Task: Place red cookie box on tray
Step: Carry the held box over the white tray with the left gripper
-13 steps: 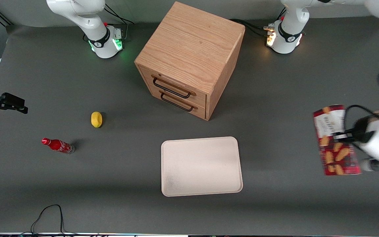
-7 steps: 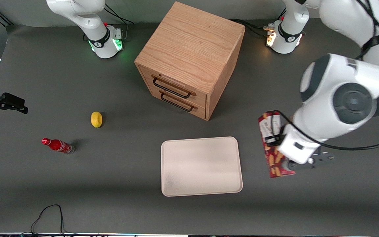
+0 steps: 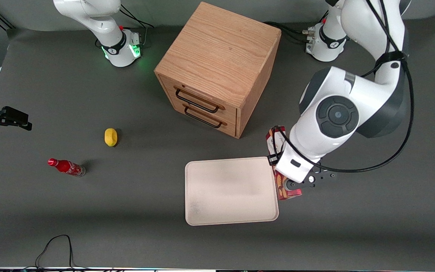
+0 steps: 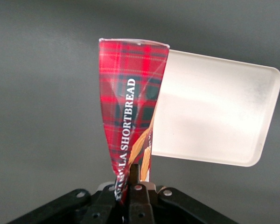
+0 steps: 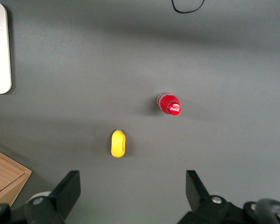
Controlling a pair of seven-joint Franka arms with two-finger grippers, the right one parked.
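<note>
The red cookie box (image 3: 275, 139) hangs edge-on in the air, held by my left gripper (image 3: 281, 166), which is shut on it. In the front view the box sits above the tray's rim at the working arm's end, and the arm's white wrist covers its middle. The wrist view shows the tartan side of the red cookie box (image 4: 128, 93) pinched between the fingers of the gripper (image 4: 133, 175). The cream tray (image 4: 214, 112) lies on the table below and beside it. The tray (image 3: 230, 190) rests flat in front of the cabinet, nearer to the camera, with nothing on it.
A wooden two-drawer cabinet (image 3: 217, 68) stands farther from the camera than the tray. A yellow object (image 3: 110, 136) and a small red soda bottle (image 3: 66, 167) lie toward the parked arm's end. A black cable (image 3: 57, 245) loops near the table's front edge.
The left arm has carried the box from the working arm's end of the table toward the tray, turning it edge-on; it now hangs at the tray's rim.
</note>
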